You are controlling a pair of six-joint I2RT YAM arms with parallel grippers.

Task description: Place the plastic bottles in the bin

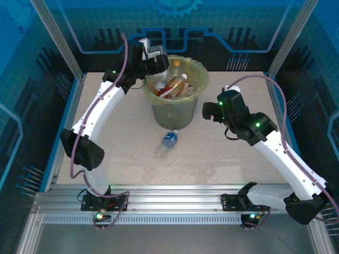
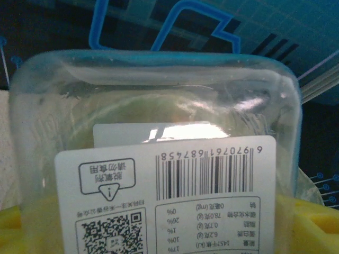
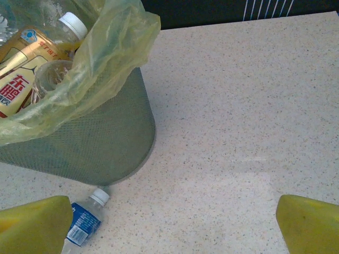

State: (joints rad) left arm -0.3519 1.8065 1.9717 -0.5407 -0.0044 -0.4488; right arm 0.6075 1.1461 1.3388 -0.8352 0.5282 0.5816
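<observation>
We count one bin (image 1: 177,108), lined with one yellow-green bag (image 3: 108,39), standing at the far middle of the table (image 1: 122,156).

The left gripper (image 1: 156,59) hangs over the rim at the bin's 11 o'clock, opening to let go of one clear bottle (image 2: 169,121). In the left wrist view that bottle carries a white label with a barcode and a QR code, and a yellow pad (image 2: 13,227) shows at each lower corner, two in all.

The right gripper (image 1: 208,111) sits near the bin at its 3 o'clock, high over the table. Its two yellow fingers (image 3: 34,225) stand wide apart, released, with bare table between them.

One blue bottle (image 1: 168,142) lies on its side on the table at the bin's 6 o'clock, white cap towards the bin and just beside its base (we cannot tell whether they touch).

Inside the bin we make out at least three bottles. The plainest is one gold bottle (image 3: 32,58) with a white cap, leaning at the wrist view's 10 o'clock. A clear one lies against it, open mouth up. The heap is too tangled for an exact count.
</observation>
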